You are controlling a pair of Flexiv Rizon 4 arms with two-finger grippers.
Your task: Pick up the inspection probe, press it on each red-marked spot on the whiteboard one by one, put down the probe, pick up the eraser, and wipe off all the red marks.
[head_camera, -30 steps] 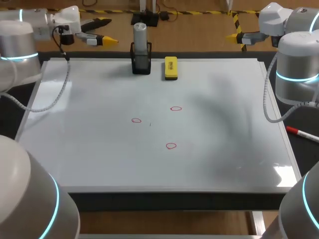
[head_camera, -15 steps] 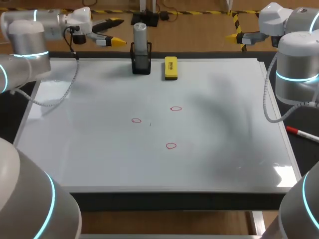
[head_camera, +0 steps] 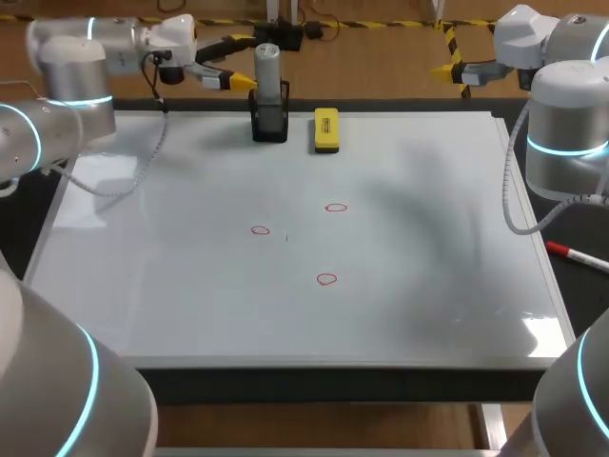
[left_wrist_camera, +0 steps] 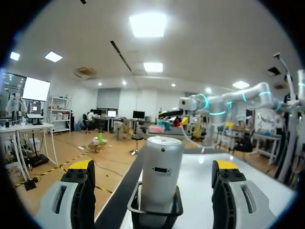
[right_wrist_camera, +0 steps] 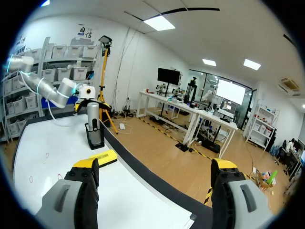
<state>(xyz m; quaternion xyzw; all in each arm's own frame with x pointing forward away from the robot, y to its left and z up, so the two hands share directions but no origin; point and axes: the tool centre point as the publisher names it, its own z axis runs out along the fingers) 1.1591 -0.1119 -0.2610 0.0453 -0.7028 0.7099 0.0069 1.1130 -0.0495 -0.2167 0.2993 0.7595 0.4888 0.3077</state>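
Note:
The grey cylindrical probe (head_camera: 267, 69) stands upright in a black holder (head_camera: 270, 122) at the far edge of the whiteboard (head_camera: 428, 248). A yellow eraser (head_camera: 325, 130) lies just right of it. Three small red rings (head_camera: 261, 230) (head_camera: 336, 208) (head_camera: 326, 279) mark the board's middle. My left gripper (head_camera: 240, 64) hangs open just left of the probe's top. In the left wrist view the probe (left_wrist_camera: 162, 174) stands ahead, centred between the open left gripper's (left_wrist_camera: 154, 168) fingers, untouched. My right gripper (head_camera: 445, 69) is open past the far right edge; its view shows the gripper (right_wrist_camera: 155, 166), probe (right_wrist_camera: 93, 116) and eraser (right_wrist_camera: 103, 157).
A red-capped marker pen (head_camera: 574, 253) lies off the board's right edge. My right arm's column (head_camera: 566, 124) stands over the board's far right corner. My own arm bases fill both near corners.
My left arm has swung to the right along the far edge, bringing its open gripper close beside the probe. The right arm and everything on the board have stayed put.

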